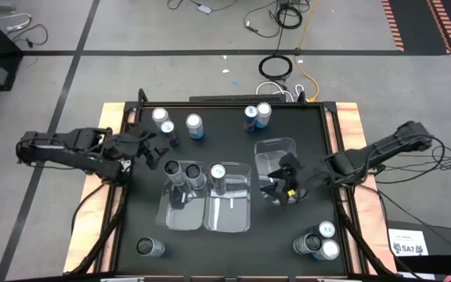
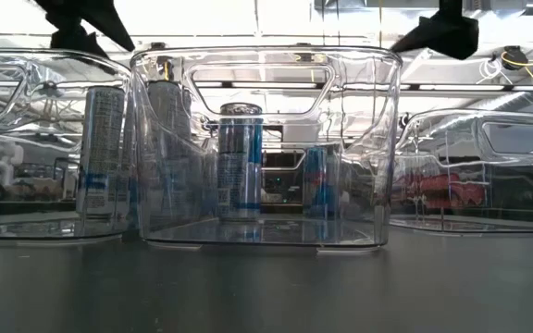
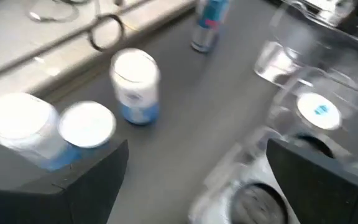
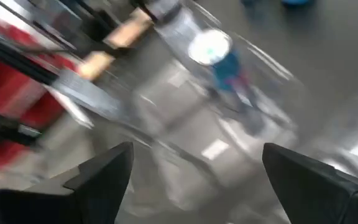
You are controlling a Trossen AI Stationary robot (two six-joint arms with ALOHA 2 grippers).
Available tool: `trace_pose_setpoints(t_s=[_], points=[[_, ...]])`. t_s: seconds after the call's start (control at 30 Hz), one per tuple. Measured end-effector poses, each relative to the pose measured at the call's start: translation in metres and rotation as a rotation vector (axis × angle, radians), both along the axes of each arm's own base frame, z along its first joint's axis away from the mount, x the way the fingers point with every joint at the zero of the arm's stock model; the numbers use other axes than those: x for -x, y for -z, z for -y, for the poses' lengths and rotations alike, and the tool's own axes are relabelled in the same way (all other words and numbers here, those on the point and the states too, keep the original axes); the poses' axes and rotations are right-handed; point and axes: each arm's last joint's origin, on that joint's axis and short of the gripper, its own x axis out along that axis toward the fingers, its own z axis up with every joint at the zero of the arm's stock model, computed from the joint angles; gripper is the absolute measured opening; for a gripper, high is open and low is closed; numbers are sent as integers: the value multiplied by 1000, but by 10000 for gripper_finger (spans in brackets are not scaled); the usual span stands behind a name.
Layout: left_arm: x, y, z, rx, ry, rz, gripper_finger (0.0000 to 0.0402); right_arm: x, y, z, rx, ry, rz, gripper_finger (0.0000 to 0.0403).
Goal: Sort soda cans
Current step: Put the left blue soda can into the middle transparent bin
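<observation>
Soda cans stand upright in groups on the black table. Three blue-and-white ones (image 1: 168,125) are at the far left, also in the left wrist view (image 3: 135,84). Two more (image 1: 257,114) stand at the far middle, three (image 1: 319,241) at the near right, one dark can (image 1: 149,247) at the near left. Two dark cans (image 1: 183,171) stand in the left clear bin (image 1: 180,215), one blue-and-white can (image 1: 218,172) in the middle bin (image 1: 227,215). My left gripper (image 1: 156,157) hovers open between the far-left cans and the left bin. My right gripper (image 1: 280,186) hovers open over the right bin (image 1: 276,149).
The three clear bins fill the table's middle and, in the low view, cans show through the middle bin (image 2: 266,148). Wooden table edges (image 1: 351,125) frame the black mat. Cables (image 1: 280,66) lie on the floor beyond the far edge.
</observation>
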Motion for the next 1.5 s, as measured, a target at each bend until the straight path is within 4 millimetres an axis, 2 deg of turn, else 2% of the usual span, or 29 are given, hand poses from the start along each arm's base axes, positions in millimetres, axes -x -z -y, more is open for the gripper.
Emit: trace_pose_setpoints(t_s=[0.13,0.27,0.53,0.7,1.0,1.2,1.5], points=[[-1,-15,-18,-95,-51,-44,391,6,3,6,-52,18,161,350],[-3,-25,-41,-107,-109,-98,391,3,0,8,-77,37,216,350],[-10,-9,-83,54,-255,-270,391,-4,0,10,-76,113,257,350],[-19,-1,-90,74,-259,-314,391,-7,2,8,-158,156,260,350],[-36,4,-100,69,-270,-291,391,-10,3,7,-167,161,268,350],[-45,11,-107,93,-398,-262,391,-10,4,7,-138,151,264,350],[-59,33,-121,269,-390,-308,391,-10,4,7,-115,140,260,350]])
